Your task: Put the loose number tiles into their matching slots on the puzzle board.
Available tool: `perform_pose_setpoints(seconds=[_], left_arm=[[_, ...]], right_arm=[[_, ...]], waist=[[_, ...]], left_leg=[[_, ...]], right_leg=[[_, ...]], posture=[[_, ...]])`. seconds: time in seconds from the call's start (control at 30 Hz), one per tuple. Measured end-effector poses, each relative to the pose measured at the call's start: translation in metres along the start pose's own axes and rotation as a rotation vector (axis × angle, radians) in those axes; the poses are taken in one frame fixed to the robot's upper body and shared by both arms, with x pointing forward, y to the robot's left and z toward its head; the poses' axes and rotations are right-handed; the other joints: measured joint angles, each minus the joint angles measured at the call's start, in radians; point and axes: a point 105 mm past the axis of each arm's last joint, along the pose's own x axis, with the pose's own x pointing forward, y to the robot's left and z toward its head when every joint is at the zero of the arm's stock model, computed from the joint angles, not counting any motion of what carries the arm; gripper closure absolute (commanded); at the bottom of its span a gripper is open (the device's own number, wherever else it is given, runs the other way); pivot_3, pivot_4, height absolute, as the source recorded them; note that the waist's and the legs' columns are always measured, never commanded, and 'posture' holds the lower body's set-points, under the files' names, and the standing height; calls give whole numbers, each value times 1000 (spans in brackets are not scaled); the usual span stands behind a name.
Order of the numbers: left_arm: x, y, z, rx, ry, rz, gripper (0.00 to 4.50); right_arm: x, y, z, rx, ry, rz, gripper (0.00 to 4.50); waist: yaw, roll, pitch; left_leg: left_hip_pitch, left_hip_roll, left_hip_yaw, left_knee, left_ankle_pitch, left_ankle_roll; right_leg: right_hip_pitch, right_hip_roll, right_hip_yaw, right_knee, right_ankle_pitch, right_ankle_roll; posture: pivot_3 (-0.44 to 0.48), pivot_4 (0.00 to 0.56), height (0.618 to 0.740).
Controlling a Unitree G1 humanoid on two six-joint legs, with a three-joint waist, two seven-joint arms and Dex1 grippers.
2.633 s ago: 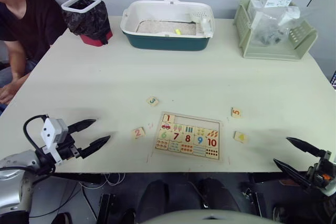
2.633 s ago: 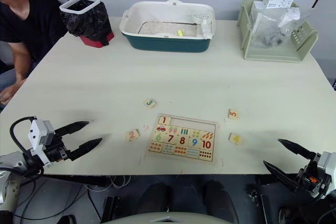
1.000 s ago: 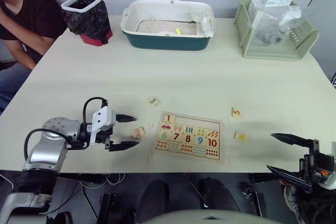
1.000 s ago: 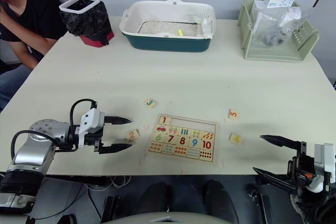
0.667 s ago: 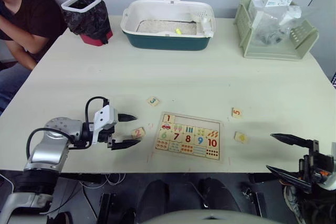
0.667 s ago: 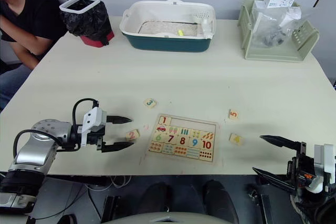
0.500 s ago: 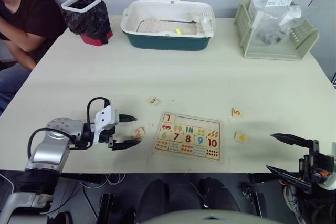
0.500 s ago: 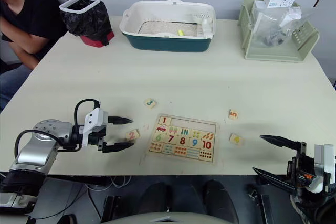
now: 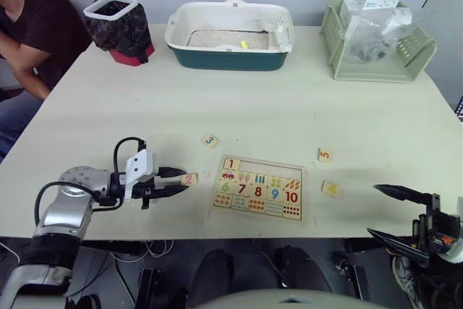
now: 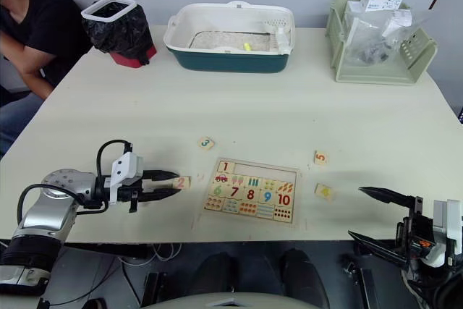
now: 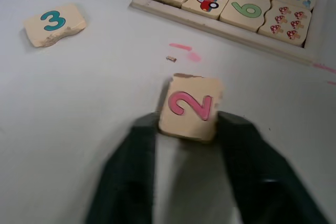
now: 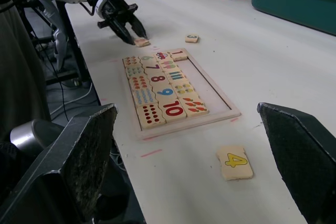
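Observation:
The puzzle board [image 9: 298,171] lies near the table's front edge. The 1 tile [image 9: 231,163] sits in its top row, and the slots [image 9: 271,167] beside it are bare. My left gripper [image 9: 185,181] rests low on the table just left of the board. In the left wrist view its two black fingers [image 11: 142,145] press both sides of the 2 tile [image 11: 190,107]. The 3 tile [image 9: 210,140] lies behind it. The 5 tile [image 9: 325,155] and the 4 tile [image 9: 330,188] lie right of the board. My right gripper [image 9: 373,210] stands open at the front right, off the table edge.
Along the back of the table stand a black-lined bin [image 9: 116,27], a white and teal tray [image 9: 230,37] and a green basket [image 9: 376,37] holding packets. A person [image 9: 29,34] sits at the far left corner. Bare tabletop spreads between the tiles and the back row.
My left gripper's fingers have closed from wide open onto the 2 tile. The right arm has risen a little and shifted sideways.

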Motion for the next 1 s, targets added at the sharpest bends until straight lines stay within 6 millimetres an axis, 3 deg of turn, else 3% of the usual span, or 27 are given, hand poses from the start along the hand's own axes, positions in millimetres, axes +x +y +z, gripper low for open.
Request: perform_pose_setpoints(seconds=[0.43,0.6,0.67,0.7,0.77,1.0], left_arm=[[-7,2,7,40,28,-107,3505],[-7,6,30,88,33,-161,3505],[-6,7,44,111,35,-198,3505],[-5,10,61,156,37,-219,3505],[-5,11,66,166,38,-224,3505],[6,16,114,224,51,-290,3505]], right_arm=[[0,0,0,2,-5,-5,0],[1,1,-1,2,-16,-14,0],[2,2,-1,4,-19,-16,0],[2,2,-1,3,-21,-17,0],[2,2,-1,3,-21,-18,0],[3,3,-2,-4,-31,-35,0]], waist=[[0,-2,1],[4,-3,2],[6,-4,2],[4,-4,2],[3,-4,2],[3,-5,3]], left_leg=[[-1,0,0,0,0,0],[-2,0,0,0,0,0],[-2,0,-1,0,0,0],[-2,0,-1,0,0,0],[-2,0,-1,0,0,0],[-2,-1,-1,1,0,0]], right_leg=[[0,0,0,0,0,0],[0,0,0,0,0,0],[-1,0,-1,0,0,0],[0,0,0,0,0,0],[0,0,0,0,0,0],[0,1,0,0,0,0]], posture=[[0,150,740],[0,150,740],[0,150,740],[0,150,740],[0,150,740],[0,150,740]])
